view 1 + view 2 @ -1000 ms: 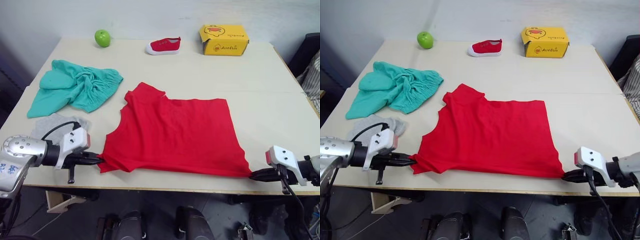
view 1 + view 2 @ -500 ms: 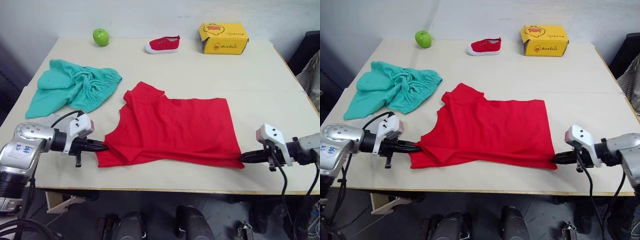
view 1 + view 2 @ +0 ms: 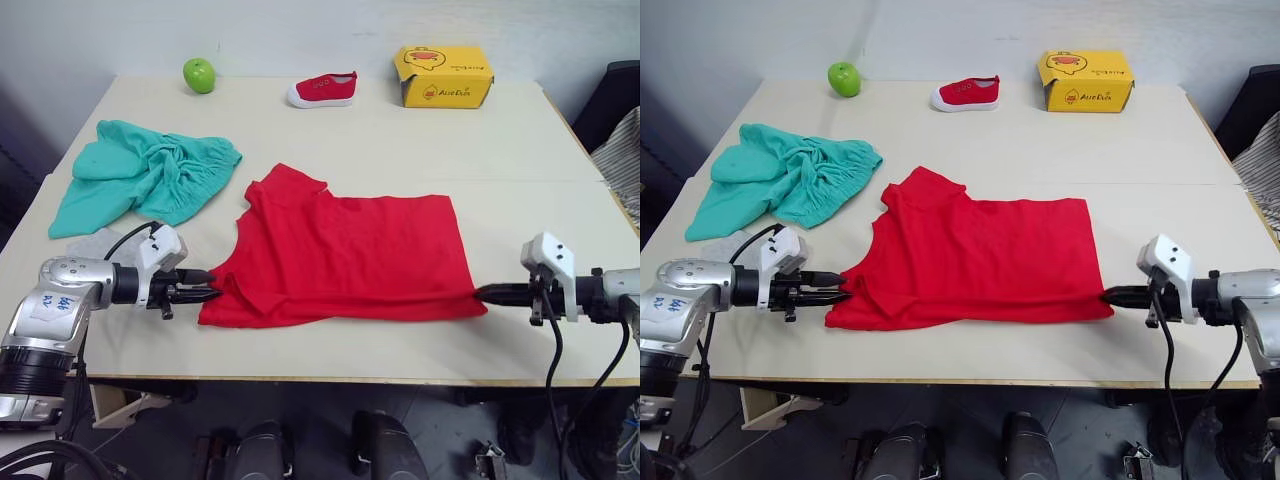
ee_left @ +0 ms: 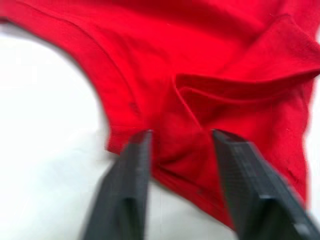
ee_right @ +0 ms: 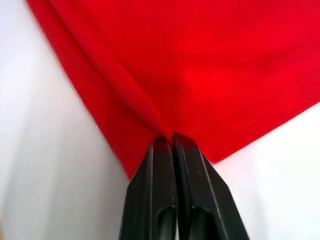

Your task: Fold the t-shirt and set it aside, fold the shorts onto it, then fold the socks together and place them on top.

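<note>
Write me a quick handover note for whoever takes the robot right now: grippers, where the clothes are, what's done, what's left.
Left gripper: open, its fingers straddling the t-shirt's near left corner.
Right gripper: shut on the t-shirt's near right corner.
The t-shirt lies spread mid-table, its near left edge rumpled.
Shorts: bunched at the far left, untouched.
Socks: near the left edge, beside the left arm.
Done: nothing is folded.
Left: fold the t-shirt and set it aside, fold the shorts onto it, pair the socks on top.
</note>
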Controlling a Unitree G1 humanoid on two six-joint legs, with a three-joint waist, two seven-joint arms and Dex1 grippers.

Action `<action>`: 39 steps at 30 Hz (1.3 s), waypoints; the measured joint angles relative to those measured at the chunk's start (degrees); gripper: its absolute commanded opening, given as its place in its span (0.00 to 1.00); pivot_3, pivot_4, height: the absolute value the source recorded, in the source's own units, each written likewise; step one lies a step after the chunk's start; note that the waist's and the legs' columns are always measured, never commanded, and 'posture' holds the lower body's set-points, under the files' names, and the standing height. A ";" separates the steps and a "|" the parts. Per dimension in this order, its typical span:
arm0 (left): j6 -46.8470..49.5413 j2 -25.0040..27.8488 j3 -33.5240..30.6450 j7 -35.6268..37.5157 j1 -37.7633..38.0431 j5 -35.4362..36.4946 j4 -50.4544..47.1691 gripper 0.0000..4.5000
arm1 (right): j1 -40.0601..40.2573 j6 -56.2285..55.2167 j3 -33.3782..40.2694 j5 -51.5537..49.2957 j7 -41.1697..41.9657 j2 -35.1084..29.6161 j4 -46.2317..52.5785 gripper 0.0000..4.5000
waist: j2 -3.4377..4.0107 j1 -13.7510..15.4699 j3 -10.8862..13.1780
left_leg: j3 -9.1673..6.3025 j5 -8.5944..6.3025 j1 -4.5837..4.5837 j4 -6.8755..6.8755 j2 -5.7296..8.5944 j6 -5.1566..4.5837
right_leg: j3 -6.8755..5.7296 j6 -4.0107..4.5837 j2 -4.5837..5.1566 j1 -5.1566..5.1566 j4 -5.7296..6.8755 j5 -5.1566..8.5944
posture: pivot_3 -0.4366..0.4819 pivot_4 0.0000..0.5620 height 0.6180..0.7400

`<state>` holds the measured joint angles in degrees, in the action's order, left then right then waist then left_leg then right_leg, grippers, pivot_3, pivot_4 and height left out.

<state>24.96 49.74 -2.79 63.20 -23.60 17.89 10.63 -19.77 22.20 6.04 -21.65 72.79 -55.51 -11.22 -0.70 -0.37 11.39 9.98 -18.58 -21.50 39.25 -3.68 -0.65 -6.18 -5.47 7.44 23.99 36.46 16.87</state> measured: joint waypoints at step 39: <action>-29.62 -13.41 4.87 -4.40 3.20 -8.97 0.52 0.00 | 5.23 -29.97 -6.42 10.07 -11.73 19.37 0.01 0.00 | -0.01 -0.39 -0.01 | 0.05 -0.07 0.10 -0.10 0.00 -0.14 | -0.01 -0.15 -0.01 -0.20 -0.40 -0.19 | 0.48 0.27 1.00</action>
<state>-4.66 36.32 2.08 58.80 -20.41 8.92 11.14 -14.54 -7.77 -0.37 -11.58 61.06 -36.13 -11.21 -0.72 -0.76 11.37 10.02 -18.64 -21.40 39.16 -3.67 -0.79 -6.20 -5.62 7.43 23.79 36.07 16.67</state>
